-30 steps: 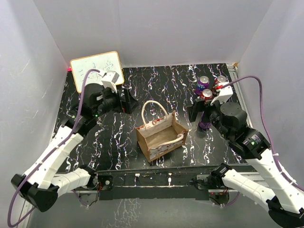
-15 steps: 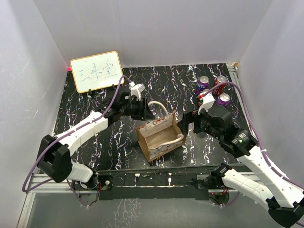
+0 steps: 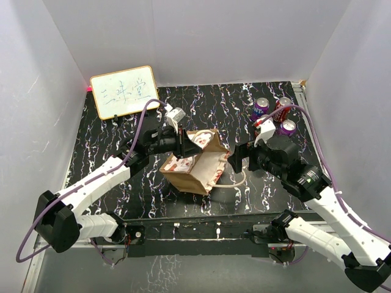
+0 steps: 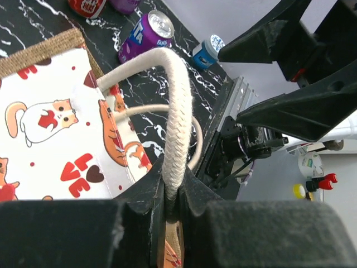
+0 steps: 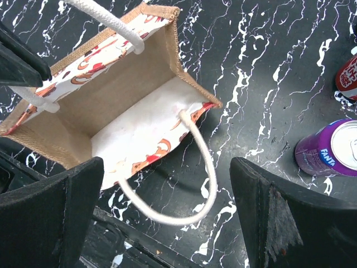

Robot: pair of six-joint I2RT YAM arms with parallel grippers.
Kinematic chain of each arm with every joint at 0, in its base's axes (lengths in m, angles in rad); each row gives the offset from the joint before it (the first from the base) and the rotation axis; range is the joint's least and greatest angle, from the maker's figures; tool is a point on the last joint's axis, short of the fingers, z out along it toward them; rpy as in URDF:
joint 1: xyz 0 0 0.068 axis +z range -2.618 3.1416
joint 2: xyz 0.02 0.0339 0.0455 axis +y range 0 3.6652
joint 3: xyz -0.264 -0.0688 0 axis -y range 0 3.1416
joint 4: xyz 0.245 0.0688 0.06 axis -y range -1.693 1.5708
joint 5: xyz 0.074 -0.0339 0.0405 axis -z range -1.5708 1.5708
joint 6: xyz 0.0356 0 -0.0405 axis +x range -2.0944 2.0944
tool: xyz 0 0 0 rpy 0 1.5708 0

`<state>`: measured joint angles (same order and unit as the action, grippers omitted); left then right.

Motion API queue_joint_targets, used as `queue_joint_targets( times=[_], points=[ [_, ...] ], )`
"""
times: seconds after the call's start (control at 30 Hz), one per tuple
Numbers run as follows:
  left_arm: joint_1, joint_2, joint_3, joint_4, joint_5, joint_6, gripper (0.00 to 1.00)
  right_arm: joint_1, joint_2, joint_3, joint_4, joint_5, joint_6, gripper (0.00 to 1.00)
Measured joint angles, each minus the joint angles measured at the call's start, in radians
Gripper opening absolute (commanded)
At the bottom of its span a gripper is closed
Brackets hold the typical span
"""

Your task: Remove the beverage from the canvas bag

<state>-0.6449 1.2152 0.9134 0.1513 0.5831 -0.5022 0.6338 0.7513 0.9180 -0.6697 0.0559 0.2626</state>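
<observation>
Left gripper [image 3: 183,141] is clamped on one white rope handle [image 4: 175,111] of the canvas bag [image 3: 195,168]; the left wrist view shows both fingers pinching the cord. Half a second ago this gripper hung spread beside that handle and the bag stood upright near the middle of the black marbled table [image 3: 208,104], mouth to the ceiling. Now the bag is tipped over at about the same spot, its held edge raised toward the far side and its tan bottom swung to the far left. The mouth faces right, toward the right gripper [image 3: 235,157], so the line from bottom to mouth runs roughly left to right across the table, slanting a little toward the near side. The other handle [image 3: 235,180] has dropped out and lies as a loop on the table just in front of the mouth. The right gripper stays where it was, jaws wide apart and holding nothing, just beside the bag's mouth; its wrist view looks into the pale lining. Four cans [image 3: 278,116] remain standing at the far right, and the whiteboard [image 3: 124,90] leans at the far left.
</observation>
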Motion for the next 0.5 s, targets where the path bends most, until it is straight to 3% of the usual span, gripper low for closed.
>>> queue_joint_targets(
  times=[0.3, 0.5],
  points=[
    [0.000, 0.036, -0.024, 0.055, -0.015, -0.082, 0.00, 0.000, 0.016, 0.000, 0.001, -0.002, -0.003, 1.00],
    [0.000, 0.132, -0.026, 0.293, 0.051, -0.294, 0.00, 0.000, 0.016, 0.000, 0.004, -0.002, -0.003, 1.00]
  ],
)
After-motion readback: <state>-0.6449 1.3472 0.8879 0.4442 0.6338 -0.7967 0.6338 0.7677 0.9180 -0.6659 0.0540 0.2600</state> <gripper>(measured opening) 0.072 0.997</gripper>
